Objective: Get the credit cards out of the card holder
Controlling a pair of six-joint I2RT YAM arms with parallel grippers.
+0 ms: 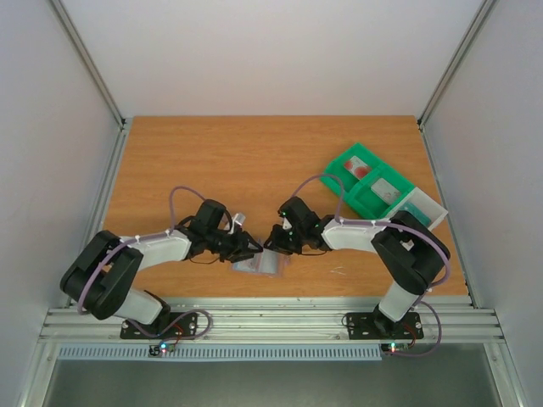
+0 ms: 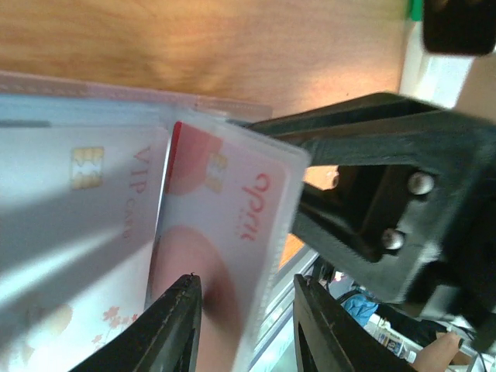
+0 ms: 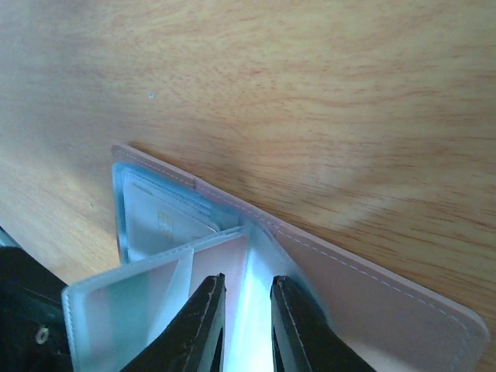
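Progress looked basically nil: card holder (image 1: 261, 261) lay open at the worktop's (image 1: 237, 161) near middle, red card (image 2: 225, 225) and grey card (image 2: 77, 209) both inside, right fingers (image 3: 203, 325) part-open at a clear sleeve (image 3: 128, 298), left fingers (image 2: 180, 325) part-spread over the red one, gripping nothing.

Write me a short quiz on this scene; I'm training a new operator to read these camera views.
1. True or false: the card holder lies inside the green tray.
2. Which card sits in the sleeve between the fingers of the left gripper? A red, B teal, C black.
3. What word is printed on the pale card beside it?
Key: 1 false, it lies on the table; 2 A, the red card; 3 VIP.
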